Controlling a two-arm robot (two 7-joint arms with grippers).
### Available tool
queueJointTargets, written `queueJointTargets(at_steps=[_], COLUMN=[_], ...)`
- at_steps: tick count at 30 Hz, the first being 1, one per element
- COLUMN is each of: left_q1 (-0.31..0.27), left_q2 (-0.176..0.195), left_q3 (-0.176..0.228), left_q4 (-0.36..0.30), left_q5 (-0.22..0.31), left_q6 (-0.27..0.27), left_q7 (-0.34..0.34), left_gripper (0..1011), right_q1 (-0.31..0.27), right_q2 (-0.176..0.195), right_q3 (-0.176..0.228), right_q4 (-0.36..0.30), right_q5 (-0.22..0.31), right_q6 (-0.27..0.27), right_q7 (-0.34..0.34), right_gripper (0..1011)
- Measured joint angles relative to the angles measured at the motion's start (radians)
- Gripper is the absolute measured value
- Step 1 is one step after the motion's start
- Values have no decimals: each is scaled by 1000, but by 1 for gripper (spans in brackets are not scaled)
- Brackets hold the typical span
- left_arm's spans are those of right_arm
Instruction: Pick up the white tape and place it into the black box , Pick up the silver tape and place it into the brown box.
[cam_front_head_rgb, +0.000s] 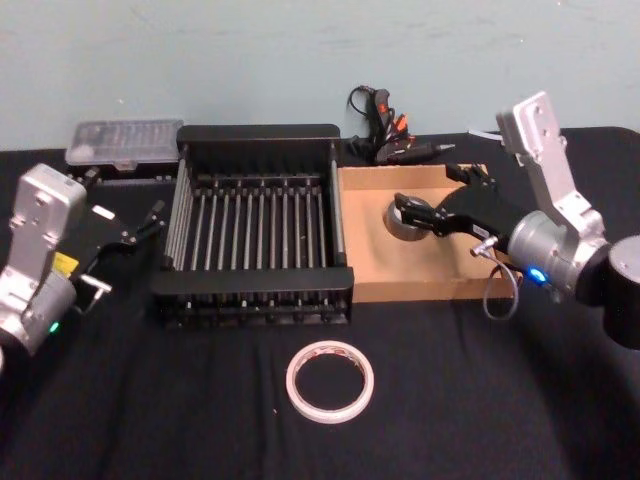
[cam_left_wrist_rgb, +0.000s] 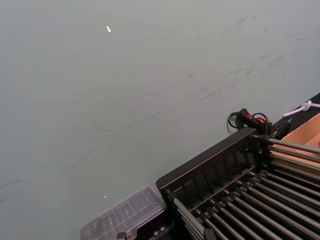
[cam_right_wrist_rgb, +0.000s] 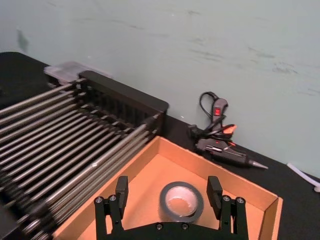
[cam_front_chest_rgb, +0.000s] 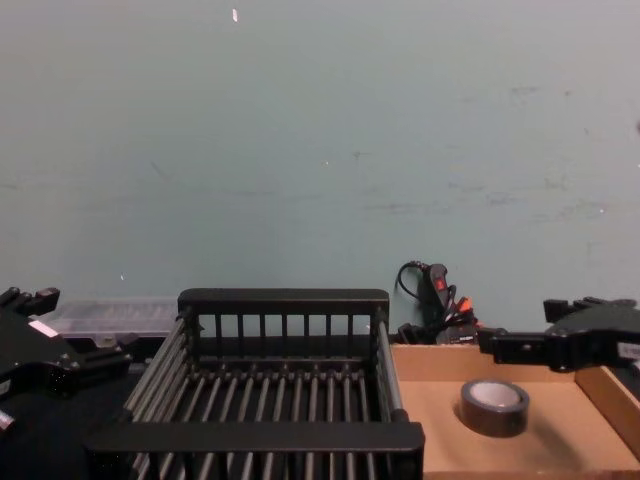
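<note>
No text, label or number can be read. The white tape (cam_front_head_rgb: 330, 382) carries marks too small to read.

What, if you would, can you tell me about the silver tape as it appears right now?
The silver tape is a small, thick roll, dark grey outside with a pale inner core. It lies flat, hole upward, on the floor of the brown box, away from the walls. The right end effector hangs just above it, open, one finger on either side and neither touching the roll. Only the cardboard under it touches it.
</note>
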Motion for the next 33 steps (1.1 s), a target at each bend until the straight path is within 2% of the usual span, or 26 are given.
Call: queueJointTargets(at_steps=[6, 8, 17, 24, 33], left_q1=[0, 0, 0, 0, 0], left_q2=[0, 0, 0, 0, 0], left_q3=[0, 0, 0, 0, 0], left_q4=[0, 0, 0, 0, 0], left_q5=[0, 0, 0, 0, 0], left_q6=[0, 0, 0, 0, 0], left_q7=[0, 0, 0, 0, 0], left_gripper=[1001, 1001, 1001, 1001, 1001], right_q1=[-56, -79, -167, -217, -243], right_q2=[48, 68, 150, 196, 218], right_q3=[4, 3, -28, -59, -111], right_q4=[-70, -91, -156, -195, -208], right_q5=[35, 47, 75, 83, 75], right_q6=[-31, -57, -145, -163, -146], right_q7=[44, 66, 149, 172, 157], right_gripper=[1002, 1003, 1002, 1002, 1002])
